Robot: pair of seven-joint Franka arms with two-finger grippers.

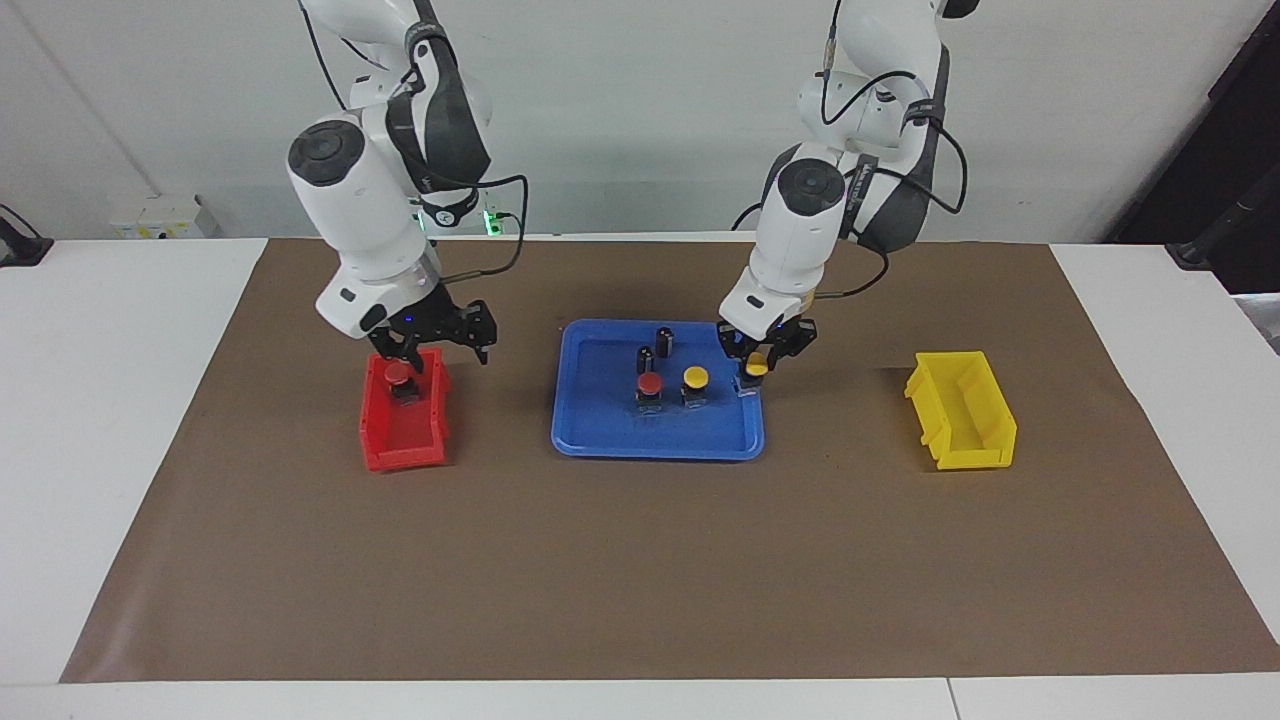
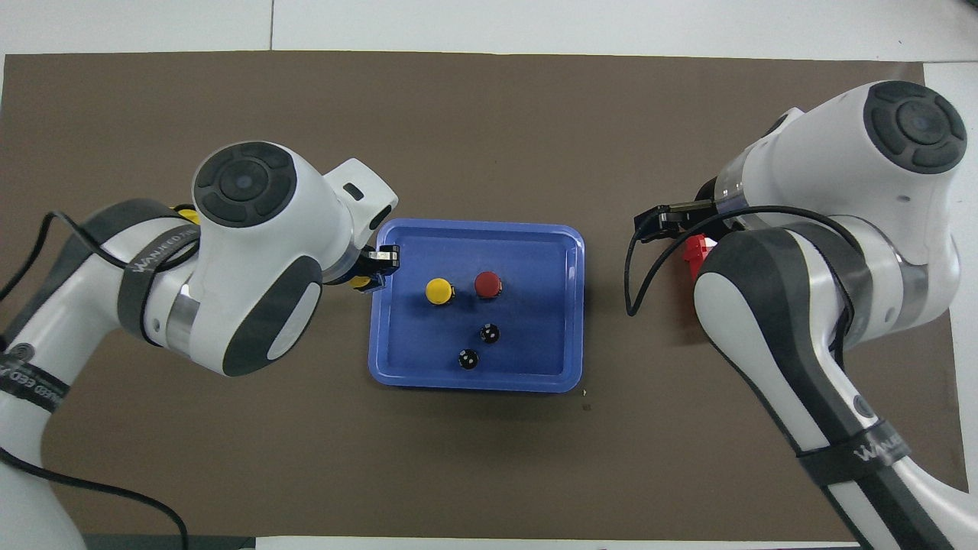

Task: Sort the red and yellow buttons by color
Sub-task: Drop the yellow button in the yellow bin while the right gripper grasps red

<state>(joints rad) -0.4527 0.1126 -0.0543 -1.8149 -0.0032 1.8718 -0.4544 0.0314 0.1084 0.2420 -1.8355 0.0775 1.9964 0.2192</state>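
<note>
Yellow button [image 1: 757, 367] gripped in left hand [image 1: 760, 352].

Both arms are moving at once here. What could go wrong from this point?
The left gripper holds a yellow button just above the blue tray; it could slip before reaching the yellow bin. The open right gripper hangs beside the red bin and may catch its rim. The red button there sits at the end nearest the robots.

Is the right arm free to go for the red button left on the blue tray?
Probably yes: the right gripper is open and empty between the red bin and the blue tray, and nothing covers the red button.
</note>
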